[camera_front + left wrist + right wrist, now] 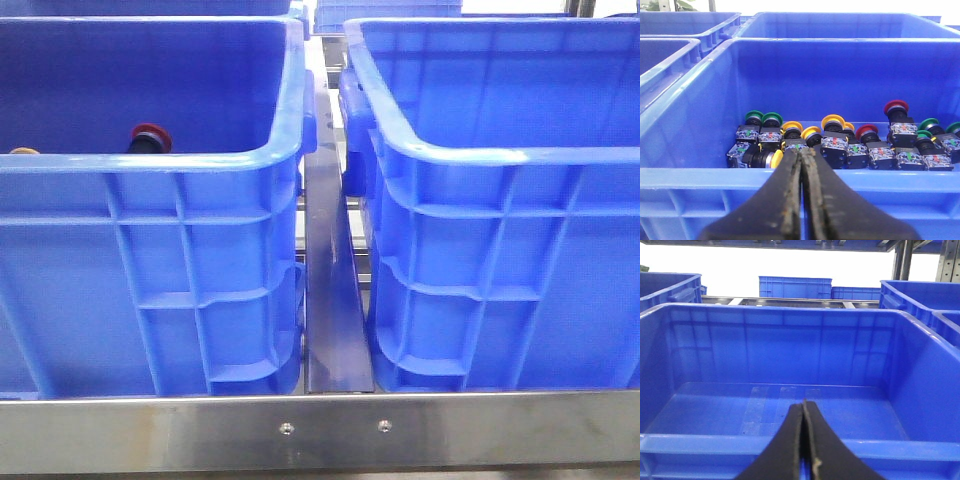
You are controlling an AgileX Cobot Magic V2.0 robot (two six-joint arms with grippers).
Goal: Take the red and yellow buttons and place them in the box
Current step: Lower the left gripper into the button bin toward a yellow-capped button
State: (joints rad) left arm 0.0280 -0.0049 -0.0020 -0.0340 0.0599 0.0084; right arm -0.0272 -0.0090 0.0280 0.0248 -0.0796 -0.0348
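Both grippers, left gripper (801,155) & right gripper (803,407), have their fingers pressed tight together w/ nothing held between them, pointing fwd.

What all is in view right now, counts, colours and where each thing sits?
Left crate: one, bright blue, on the left in the front view; holds the buttons.
Right crate: one, bright blue, on the right; no buttons visible inside in the right wrist view.
Red buttons: two, toward the left crate's near side.
Yellow buttons: about five, yellow-orange caps, mid-row, one lying on its side.
Green buttons: about five, at both ends of the row.
Further crates: several, blue, behind.
Metal rail: one, silver, along the front edge.
Left gripper: black jaws closed, empty, at the left crate's near rim.
Right gripper: black jaws closed, empty, at the right crate's near rim.
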